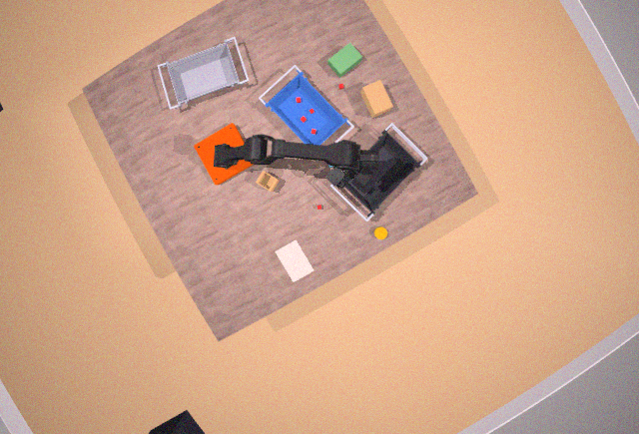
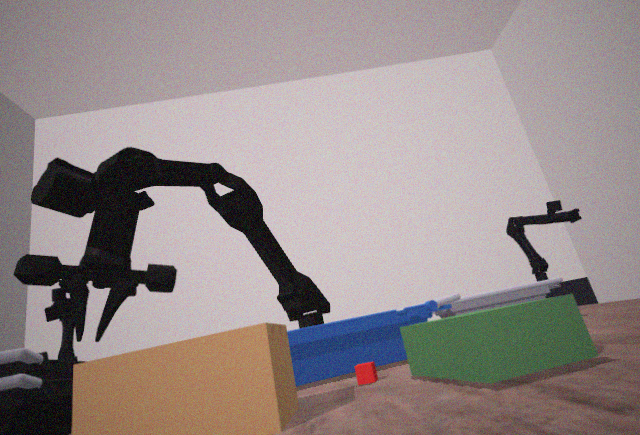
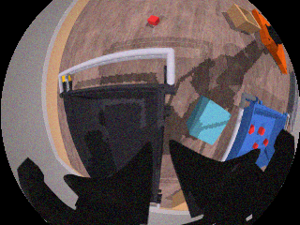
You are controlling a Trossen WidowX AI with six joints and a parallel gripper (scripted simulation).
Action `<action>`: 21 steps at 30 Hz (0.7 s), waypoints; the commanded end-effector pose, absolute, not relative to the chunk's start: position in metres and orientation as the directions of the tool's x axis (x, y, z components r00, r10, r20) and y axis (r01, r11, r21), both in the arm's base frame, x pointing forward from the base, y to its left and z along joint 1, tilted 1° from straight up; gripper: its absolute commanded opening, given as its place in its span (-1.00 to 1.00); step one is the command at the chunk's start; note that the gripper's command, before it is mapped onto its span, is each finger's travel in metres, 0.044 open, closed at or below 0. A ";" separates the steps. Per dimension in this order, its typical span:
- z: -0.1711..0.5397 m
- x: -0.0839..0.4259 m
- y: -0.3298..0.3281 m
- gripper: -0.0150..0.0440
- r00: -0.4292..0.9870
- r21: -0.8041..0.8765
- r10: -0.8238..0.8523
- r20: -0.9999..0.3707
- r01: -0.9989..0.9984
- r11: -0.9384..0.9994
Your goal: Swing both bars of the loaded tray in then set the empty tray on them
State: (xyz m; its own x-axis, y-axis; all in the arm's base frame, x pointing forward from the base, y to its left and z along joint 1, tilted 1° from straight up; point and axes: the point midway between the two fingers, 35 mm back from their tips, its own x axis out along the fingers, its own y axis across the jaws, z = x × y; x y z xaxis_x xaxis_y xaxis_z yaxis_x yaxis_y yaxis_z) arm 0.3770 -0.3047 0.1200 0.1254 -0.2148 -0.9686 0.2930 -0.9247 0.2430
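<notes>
The loaded blue tray (image 1: 330, 116) (image 2: 346, 347) (image 3: 269, 118) holds several small red blocks (image 1: 303, 119) (image 3: 262, 130). Its upper-left wire bar (image 1: 278, 82) and its lower-right wire bar (image 1: 344, 134) (image 3: 231, 141) are swung out over its ends. A black tray (image 1: 399, 159) (image 3: 117, 122) looks empty; its bars (image 1: 349, 203) (image 1: 407, 142) stand out at its ends. A grey tray (image 1: 204, 79) at the upper left is empty, bars out. My gripper (image 2: 87, 339) (image 3: 160, 145) points down above the black tray's edge, fingers slightly apart with nothing between them. The top view hides its tips.
A cyan block (image 3: 206, 119) lies between the black and blue trays. A tan block (image 1: 376, 98) (image 2: 175, 383) and a green block (image 1: 344, 59) (image 2: 496, 342) lie beyond. Also there are a yellow disc (image 1: 380, 233), a small open box (image 1: 267, 181) and a loose red cube (image 1: 319, 207).
</notes>
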 end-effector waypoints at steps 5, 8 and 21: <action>0.113 0.399 -0.193 -0.21 0.040 0.034 -0.027 -0.999 0.172 -0.985; 0.113 0.399 -0.190 -0.21 0.037 0.030 -0.024 -0.999 0.169 -0.985; 0.091 0.401 -0.192 -0.21 0.037 0.030 -0.024 -0.999 0.169 -0.985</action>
State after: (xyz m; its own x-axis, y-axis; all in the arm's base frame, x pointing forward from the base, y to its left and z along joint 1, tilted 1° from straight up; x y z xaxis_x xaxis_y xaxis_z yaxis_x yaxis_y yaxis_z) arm 0.4021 -0.1929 0.1032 0.0470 -0.0341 -0.9983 0.1724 -0.9841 0.0417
